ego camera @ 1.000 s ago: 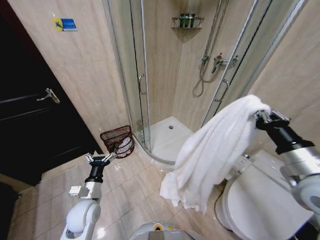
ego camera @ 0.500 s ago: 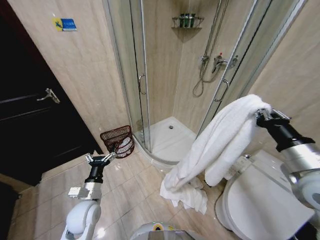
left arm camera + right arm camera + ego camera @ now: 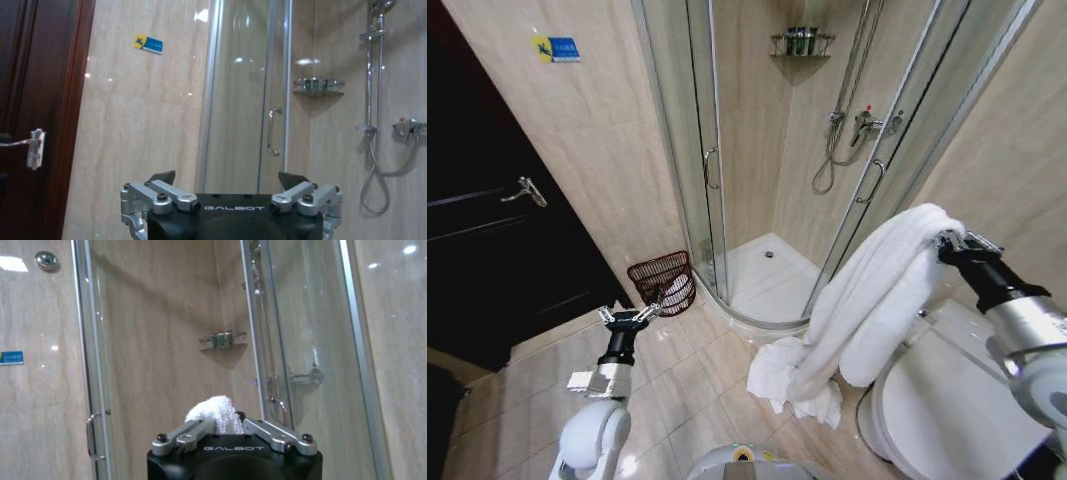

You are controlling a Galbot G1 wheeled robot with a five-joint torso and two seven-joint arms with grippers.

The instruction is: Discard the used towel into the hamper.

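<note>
Hanging from the right gripper (image 3: 949, 240), the towel (image 3: 867, 300) is a thick white terry cloth, folded over itself into a long, loosely rolled drape. Its top bulges up and over the gripper's fingers, which are pressed together on a bunched fold; in the right wrist view a tuft of that same white pile (image 3: 215, 414) pokes up between the two silver fingers. Below the gripper and toward the robot's left, the cloth falls in two lobes, one shorter and rounded, the other narrowing to a crumpled tail that pools on the beige floor tiles (image 3: 682, 385). The pooled end lies just beside the curved sill of the shower stall (image 3: 767, 265) and close to the white toilet (image 3: 947, 410), which sits under the right arm.

The hamper (image 3: 663, 281) stands well to the left of the right gripper and lower, on the floor against the tiled wall next to the shower's glass door. It is a small round basket of dark reddish-brown open wire weave, flaring toward the rim, with something pale showing through its side.

The left gripper (image 3: 628, 318) hovers well above the height of the hamper, its fingers spread wide and holding nothing, as the left wrist view (image 3: 227, 182) also shows.
</note>
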